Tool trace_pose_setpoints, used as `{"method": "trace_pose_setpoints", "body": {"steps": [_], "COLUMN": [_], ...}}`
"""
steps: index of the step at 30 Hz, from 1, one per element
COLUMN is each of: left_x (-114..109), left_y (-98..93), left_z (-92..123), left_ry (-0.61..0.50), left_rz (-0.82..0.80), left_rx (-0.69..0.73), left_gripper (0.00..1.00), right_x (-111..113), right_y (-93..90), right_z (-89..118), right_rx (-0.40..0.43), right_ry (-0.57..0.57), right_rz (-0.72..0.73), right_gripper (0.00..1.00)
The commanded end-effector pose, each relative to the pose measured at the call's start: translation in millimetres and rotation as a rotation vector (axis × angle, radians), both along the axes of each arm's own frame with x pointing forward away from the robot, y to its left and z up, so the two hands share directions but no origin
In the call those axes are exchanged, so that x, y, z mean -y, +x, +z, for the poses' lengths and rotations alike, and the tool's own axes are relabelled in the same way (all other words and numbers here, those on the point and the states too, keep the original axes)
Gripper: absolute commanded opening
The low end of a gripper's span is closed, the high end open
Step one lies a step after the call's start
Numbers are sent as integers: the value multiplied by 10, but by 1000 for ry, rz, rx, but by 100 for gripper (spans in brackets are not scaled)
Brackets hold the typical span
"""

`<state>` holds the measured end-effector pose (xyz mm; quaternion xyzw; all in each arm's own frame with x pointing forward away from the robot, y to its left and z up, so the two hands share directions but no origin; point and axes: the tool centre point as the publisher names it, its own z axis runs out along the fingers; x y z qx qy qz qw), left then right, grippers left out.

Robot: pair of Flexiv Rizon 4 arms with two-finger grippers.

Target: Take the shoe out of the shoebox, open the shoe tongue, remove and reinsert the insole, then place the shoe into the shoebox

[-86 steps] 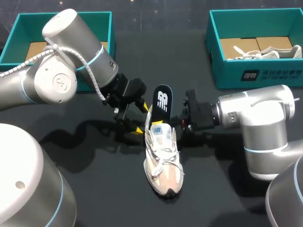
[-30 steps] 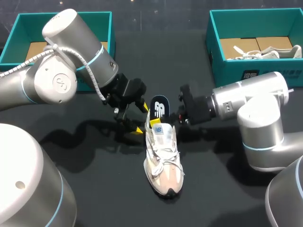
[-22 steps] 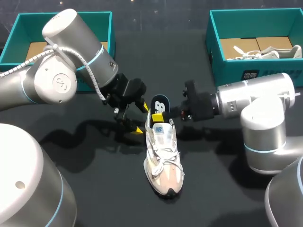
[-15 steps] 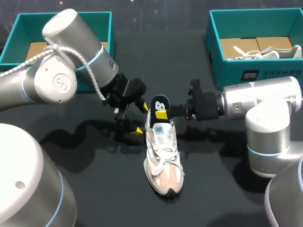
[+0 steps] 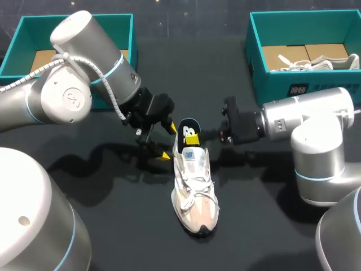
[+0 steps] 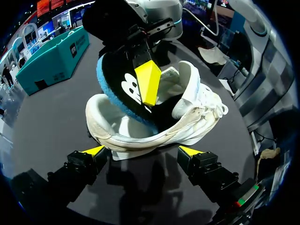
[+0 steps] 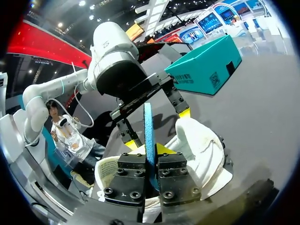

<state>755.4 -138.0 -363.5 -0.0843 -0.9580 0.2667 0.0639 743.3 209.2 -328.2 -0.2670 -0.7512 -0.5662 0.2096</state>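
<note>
Black tabletop (image 5: 101, 226), and mid-table lies the white mesh sneaker (image 5: 194, 186), toe toward the robot. Beyond its heel, off to the left, sits an open teal cardboard shoebox (image 5: 34, 31). Off to the right is a second teal shoebox (image 5: 304, 87) with another pale shoe (image 5: 324, 61) inside. The left gripper (image 5: 168, 142) is spread wide beside the sneaker's heel, gripping nothing. The right gripper (image 5: 193, 137) is clamped on the black, blue-edged insole (image 5: 188, 125), which stands in the sneaker's opening. And the insole has sunk much deeper than moments ago: only its heel end pokes out!
</note>
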Motion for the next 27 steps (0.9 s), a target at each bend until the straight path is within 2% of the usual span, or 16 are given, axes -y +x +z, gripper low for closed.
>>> {"method": "trace_pose_setpoints", "body": {"steps": [1,6,10,11,14,15,23,25,27], "left_x": [-5,-5,-5,-5,-5,-5,-5,-5,-5], "left_y": [-4,-4,-4,-4,-4,-4,-4,-4,-4], "left_z": [4,4,4,4,4,4,4,4,4], "left_ry": [1,1,1,1,1,1,1,1,1], "left_rz": [0,0,0,0,0,0,0,0,0], "left_rx": [1,1,1,1,1,1,1,1,1], "left_gripper": [100,100,100,100,100,100,100,100,100], "right_x": [-16,27,30,24,1,-8,-57,-66,-83], "right_y": [-75,-205,-216,-204,-143,-117,114,161,195], "right_z": [-112,-169,-130,-107,-36,-12,89,87,82], "right_rx": [-39,-64,-45,-34,3,14,58,59,58], "right_ry": [-29,-32,-30,-29,-31,-33,-40,-38,-39], "right_rz": [6,-20,-35,-35,-30,-30,-6,-1,2], "right_gripper": [0,0,0,3,38,40,35,31,22]}}
